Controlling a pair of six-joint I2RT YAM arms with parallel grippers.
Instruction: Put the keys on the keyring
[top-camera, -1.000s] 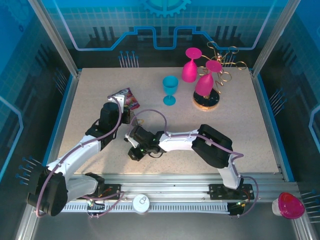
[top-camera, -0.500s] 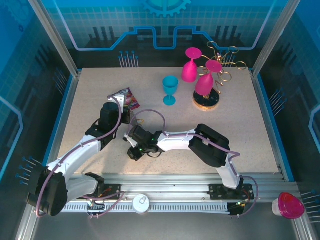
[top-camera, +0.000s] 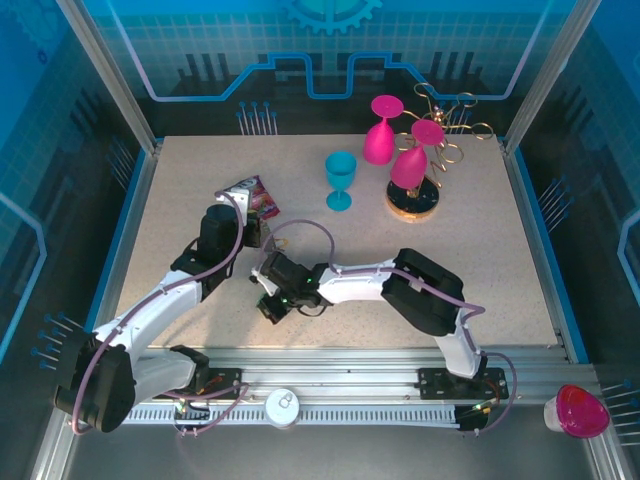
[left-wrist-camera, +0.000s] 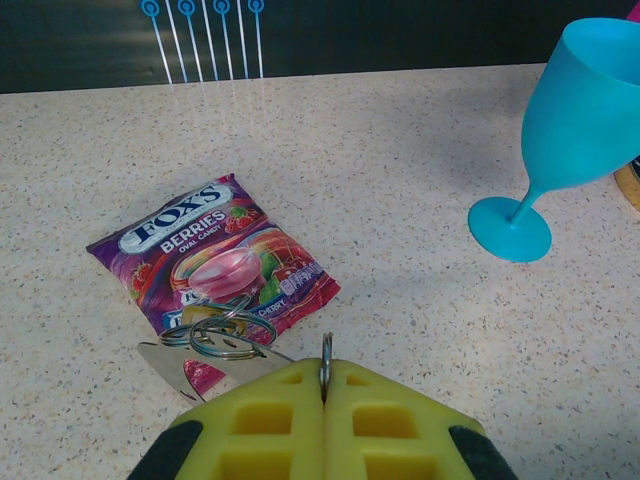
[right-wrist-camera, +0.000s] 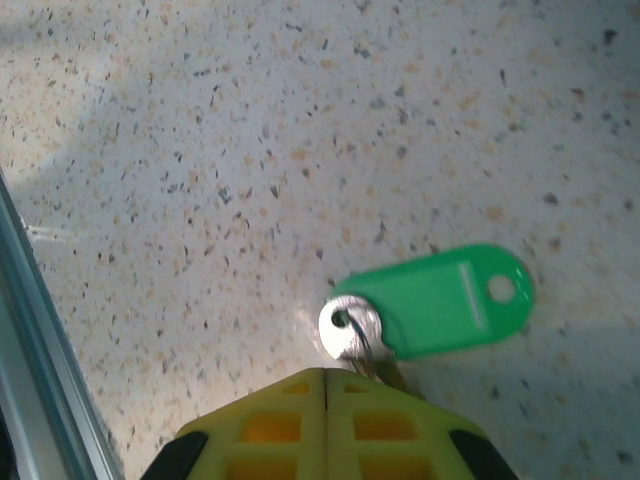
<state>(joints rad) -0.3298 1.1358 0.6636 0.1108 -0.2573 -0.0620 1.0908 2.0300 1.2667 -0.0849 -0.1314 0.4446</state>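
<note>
Barely anything's moved since a second ago. The right gripper (right-wrist-camera: 326, 378) has gone from slightly apart to fingers pressed together, empty, right by the silver key (right-wrist-camera: 349, 329) with the green tag (right-wrist-camera: 440, 297), bottom middle of its wrist view. The left gripper (left-wrist-camera: 325, 372) is unchanged, clamped on the thin keyring (left-wrist-camera: 326, 350) edge-on, just below the snack packet (left-wrist-camera: 215, 255). Upper right of the top view, two pink goblets (top-camera: 380, 135) sit upside down on the gold rack (top-camera: 455, 125), with the blue goblet (top-camera: 341, 180) upright beside it.

Packet (left-wrist-camera: 215, 255) lies left of goblet (left-wrist-camera: 560, 130); keyring (left-wrist-camera: 228, 335) overlaps packet's near edge.
</note>
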